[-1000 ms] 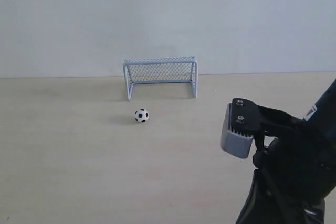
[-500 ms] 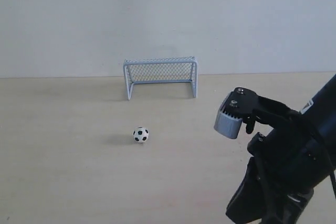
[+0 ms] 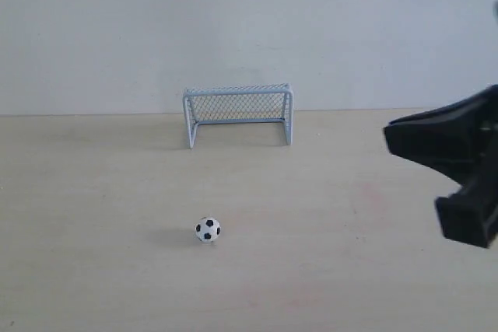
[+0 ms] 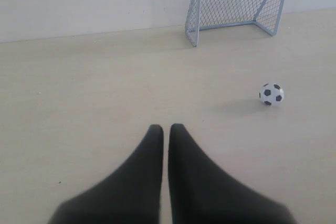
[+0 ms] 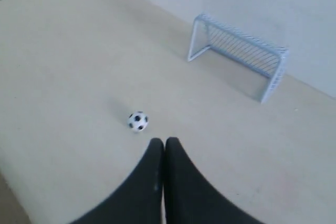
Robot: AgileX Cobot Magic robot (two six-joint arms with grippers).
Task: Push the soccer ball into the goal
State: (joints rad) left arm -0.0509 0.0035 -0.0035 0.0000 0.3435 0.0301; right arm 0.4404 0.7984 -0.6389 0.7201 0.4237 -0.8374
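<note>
The soccer ball point(image 3: 208, 229) lies alone on the pale table, well in front of the goal point(image 3: 237, 113) and slightly left of its middle. The goal stands against the wall with its mouth facing the ball. My right gripper point(image 3: 389, 136) hangs at the right edge of the exterior view, above the table and far to the ball's right. In the right wrist view the ball point(image 5: 138, 121) sits just beyond the right gripper point(image 5: 164, 141), which is shut and empty, and the goal point(image 5: 239, 53) stands further off. My left gripper point(image 4: 163, 128) is shut and empty, apart from the ball point(image 4: 271, 94) and the goal point(image 4: 236, 9).
A plain white wall point(image 3: 249, 29) rises right behind the goal. The wooden tabletop point(image 3: 93, 192) spreads wide on both sides of the ball. Its edge point(image 5: 6, 190) shows in the right wrist view.
The ball has rolled away from the goal, towards the near side of the table. My right arm has swung up and to the right, and its grey wrist block has left the exterior view.
</note>
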